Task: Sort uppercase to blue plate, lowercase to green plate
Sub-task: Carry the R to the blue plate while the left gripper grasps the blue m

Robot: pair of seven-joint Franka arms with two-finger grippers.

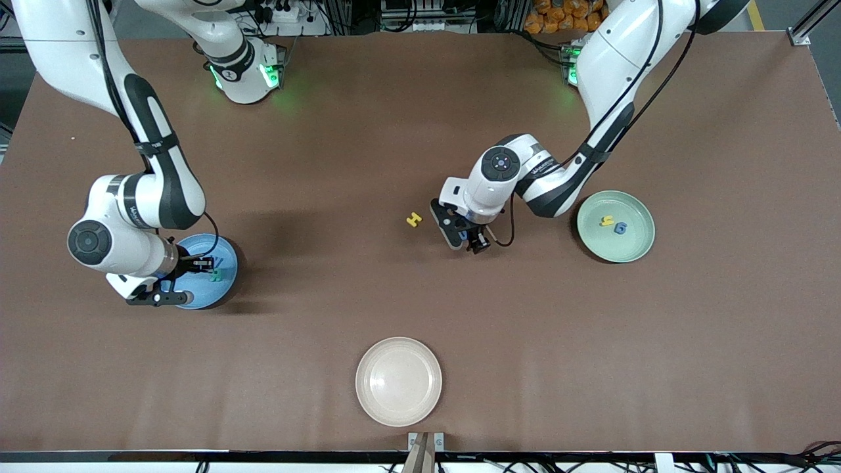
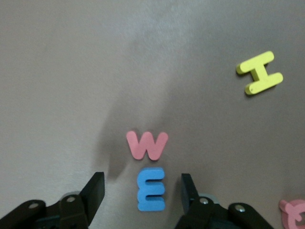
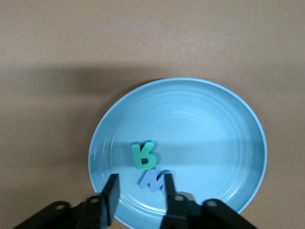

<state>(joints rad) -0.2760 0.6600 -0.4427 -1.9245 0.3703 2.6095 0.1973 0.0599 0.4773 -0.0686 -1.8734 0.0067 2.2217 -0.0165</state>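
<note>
The left gripper [image 2: 143, 191] hangs low over the counter [image 1: 420, 131] near its middle; its jaws stand spread, one on each side of a small blue foam letter [image 2: 151, 189] that lies flat between them, apparently not yet touched; it reads as a lowercase m seen sideways. Just beside it lies a pink w-shaped letter [image 2: 147, 145], close enough to be nudged; a yellow H [image 2: 259, 73] lies apart toward the right arm's end, and a pink ring-shaped letter [image 2: 296, 214], likely the Q, shows at the edge of the left wrist view.

The right gripper [image 3: 138, 193] hangs over the blue plate [image 3: 214, 124] at the right arm's end of the counter; its jaws are parted and empty, with a blue W [image 3: 153, 180] lying on the plate just below them and a teal R [image 3: 143, 155] touching it; that drop looks finished.

The pale green plate [image 1: 640, 243] sits toward the left arm's end, already carrying a yellow letter [image 1: 607, 221] and a blue one [image 1: 620, 228]; a cream plate [image 1: 368, 381], nearest the front camera, holds nothing.

The step in hand, as I judge it, is the left arm's pick of the blue m; next it needs to close squarely on that letter alone, lift clear of the pink one, and carry it to the green plate; the right arm should rise and go for the H.
</note>
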